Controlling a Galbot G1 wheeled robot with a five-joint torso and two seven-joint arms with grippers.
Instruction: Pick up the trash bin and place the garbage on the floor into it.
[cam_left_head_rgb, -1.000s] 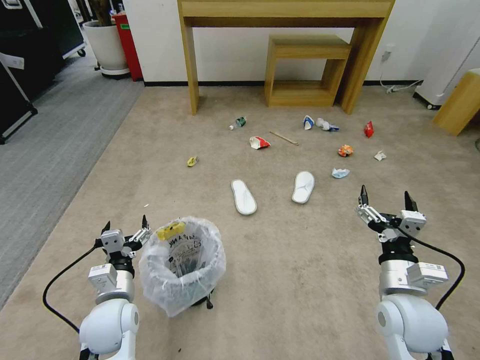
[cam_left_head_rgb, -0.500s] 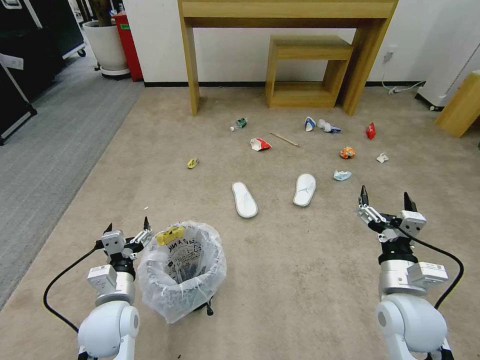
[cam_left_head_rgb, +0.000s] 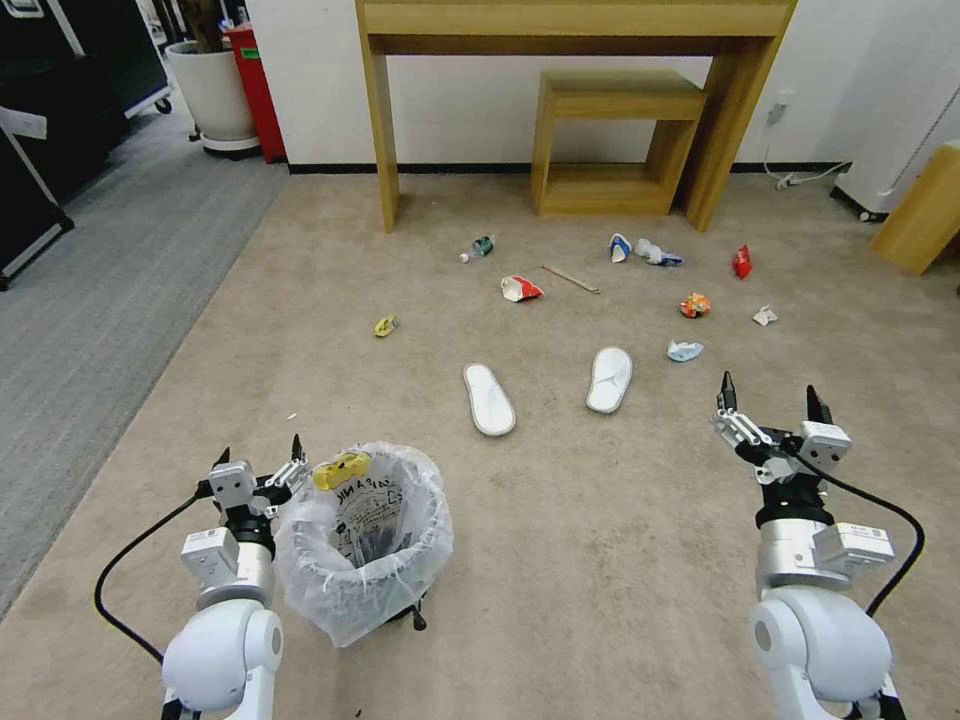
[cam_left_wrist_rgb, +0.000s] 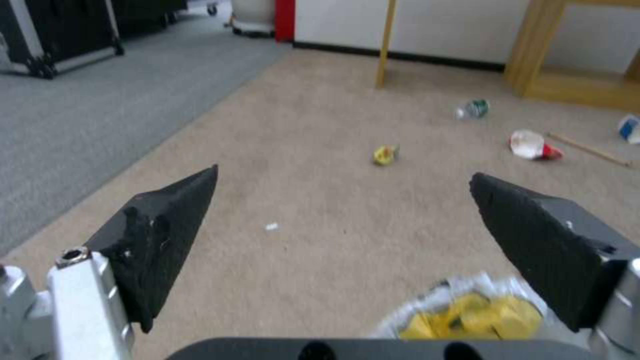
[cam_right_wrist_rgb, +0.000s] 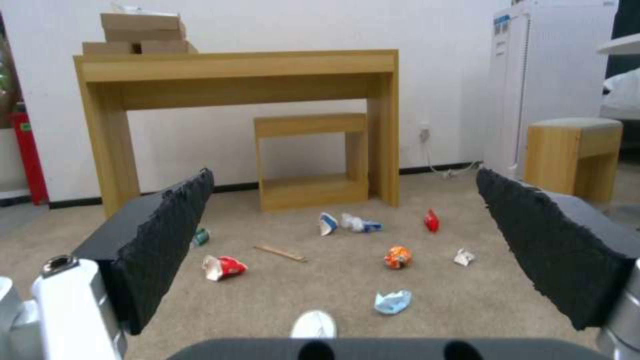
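**Still no grip on bin: risks & arm poses**

Mainly a risk w/ the floor (cam_left_head_rgb: 620, 520) itself: beige carpet, wide, w/ garbage spread far from the robot, near the wooden desk (cam_left_head_rgb: 575, 20). Could mean long reaches or driving while carrying a light bin.

Next, the trash bin (cam_left_head_rgb: 362, 540): stands upright on carpet, low in head view, just right of the left arm. Lined w/ loose crinkled clear bag, thin black feet. Could tip or slide if pushed from the side instead of clamped at rim. Could also end w/ only plastic pinched, not the frame, so bag pulls out when lifted. Already some yellow wrapper at the rim on the gripper's side; may get caught between the pads.

Two white slippers (cam_left_head_rgb: 488, 397) lie between bin & litter; prob. not garbage, could be taken by mistake.

Small items last: red-white wrapper (cam_left_head_rgb: 519, 288), green-label bottle (cam_left_head_rgb: 481, 245), wooden stick (cam_left_head_rgb: 570, 279), orange wrapper (cam_left_head_rgb: 694, 305), yellow wrapper (cam_left_head_rgb: 385, 325). Thin & flat, easy to miss on the pile; bottle may roll.

Poses: left gripper (cam_left_head_rgb: 258, 462) low, just beside bin rim, pointing forward, jaws spread wide, nothing held. In left wrist view, the right-hand pad sits over the bin's edge. Right gripper (cam_left_head_rgb: 772, 399) well apart on the right side, raised, pointing toward litter, jaws wide apart, empty.
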